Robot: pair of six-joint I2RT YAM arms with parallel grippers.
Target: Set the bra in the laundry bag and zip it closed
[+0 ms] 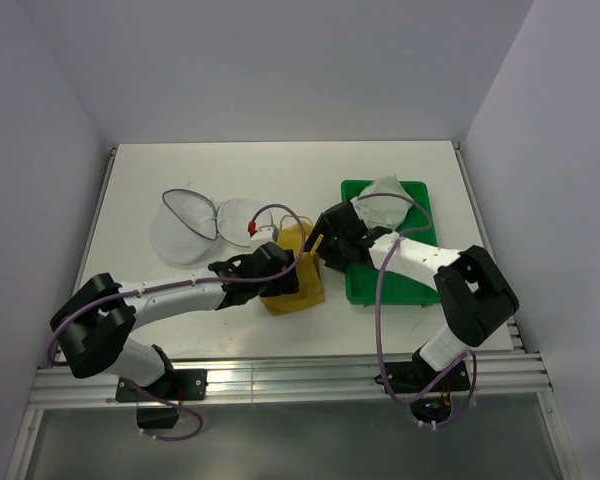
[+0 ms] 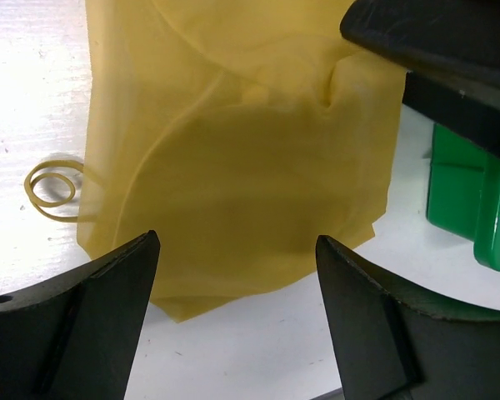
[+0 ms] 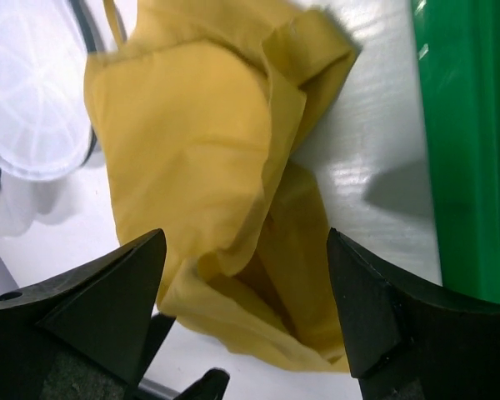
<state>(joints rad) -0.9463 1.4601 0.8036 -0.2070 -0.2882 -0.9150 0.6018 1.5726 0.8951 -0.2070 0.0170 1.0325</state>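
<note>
The mustard-yellow bra (image 1: pixel 298 280) lies crumpled on the table between the laundry bag and the green tray. My left gripper (image 1: pixel 280 265) hovers over its left side and my right gripper (image 1: pixel 320 245) over its upper right, the two close together. In the left wrist view the bra (image 2: pixel 250 158) fills the middle, and the left gripper (image 2: pixel 237 246) is open above its near edge. In the right wrist view the folded bra (image 3: pixel 208 142) lies under the open right gripper (image 3: pixel 243 242). The round white mesh laundry bag (image 1: pixel 195 225) lies open in two halves at the left, and a part of it (image 3: pixel 25 92) also shows here.
A green tray (image 1: pixel 395 280) holding a white-grey garment (image 1: pixel 385 195) stands right of the bra, and its wall (image 3: pixel 475 142) is close to the right gripper. A thin strap loop (image 2: pixel 50 187) lies on the table left of the bra. Walls enclose the table.
</note>
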